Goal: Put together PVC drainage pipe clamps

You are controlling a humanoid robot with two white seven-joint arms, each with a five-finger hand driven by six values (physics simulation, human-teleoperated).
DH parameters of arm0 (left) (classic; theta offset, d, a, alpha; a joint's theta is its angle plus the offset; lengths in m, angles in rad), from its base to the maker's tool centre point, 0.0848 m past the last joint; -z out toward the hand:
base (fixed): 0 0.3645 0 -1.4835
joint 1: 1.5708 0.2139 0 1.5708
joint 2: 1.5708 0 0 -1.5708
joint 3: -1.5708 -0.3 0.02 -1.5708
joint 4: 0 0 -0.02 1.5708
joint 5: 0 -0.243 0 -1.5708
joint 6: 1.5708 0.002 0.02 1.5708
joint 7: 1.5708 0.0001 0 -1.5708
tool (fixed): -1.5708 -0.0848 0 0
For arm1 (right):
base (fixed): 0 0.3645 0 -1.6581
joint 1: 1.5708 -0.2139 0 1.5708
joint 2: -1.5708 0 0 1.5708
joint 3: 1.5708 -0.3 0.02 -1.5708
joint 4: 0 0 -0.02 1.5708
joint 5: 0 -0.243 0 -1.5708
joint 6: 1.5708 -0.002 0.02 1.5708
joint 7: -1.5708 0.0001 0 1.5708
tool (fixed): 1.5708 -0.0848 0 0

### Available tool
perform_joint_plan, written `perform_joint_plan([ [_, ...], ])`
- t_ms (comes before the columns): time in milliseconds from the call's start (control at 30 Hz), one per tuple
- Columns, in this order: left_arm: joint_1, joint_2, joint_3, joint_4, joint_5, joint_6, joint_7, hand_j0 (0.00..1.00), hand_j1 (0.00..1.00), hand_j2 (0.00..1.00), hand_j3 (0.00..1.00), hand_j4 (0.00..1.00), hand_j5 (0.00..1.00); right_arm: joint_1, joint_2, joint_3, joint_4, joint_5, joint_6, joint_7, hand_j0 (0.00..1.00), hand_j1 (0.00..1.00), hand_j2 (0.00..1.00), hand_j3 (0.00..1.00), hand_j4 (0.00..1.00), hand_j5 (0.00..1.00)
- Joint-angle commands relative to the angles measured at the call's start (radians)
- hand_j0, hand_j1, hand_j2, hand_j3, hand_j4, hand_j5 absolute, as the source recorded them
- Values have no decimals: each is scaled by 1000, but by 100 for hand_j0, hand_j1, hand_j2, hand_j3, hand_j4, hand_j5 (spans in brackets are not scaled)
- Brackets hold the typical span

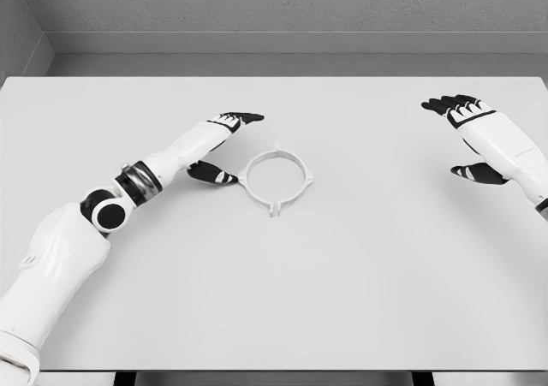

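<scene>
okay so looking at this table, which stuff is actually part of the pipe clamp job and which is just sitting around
Part of the job:
- white clamp ring, lying flat mid-table
- left hand, open, just left of the ring
- right hand, open, far right, holding nothing

Just there:
- white table; nothing else lies on it

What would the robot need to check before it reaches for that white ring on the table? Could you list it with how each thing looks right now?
1. Ring clamp lies flat on the table, in full view: ok.
2. Left hand is free, fingers open, holding nothing: ok.
3. Left hand is close to the ring clamp, just beside its left edge, thumb near the rim: ok.
4. Left hand touches the ring clamp: cannot tell.
5. Right hand is open and far off to the right, out of the way: ok.
6. A second clamp part or pipe to join with it is in view: not ok, none shows.
</scene>
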Motion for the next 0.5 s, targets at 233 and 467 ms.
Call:
perform_joint_plan([
  [233,8,-9,1,-4,0,0,0,100,100,100,100,100,100,-2,-1,0,0,-7,2,-1,100,100,100,100,100,100],
  [467,6,-6,1,-4,1,0,0,100,100,100,100,100,100,-2,-1,3,-1,-7,2,-1,100,100,100,100,100,100],
])
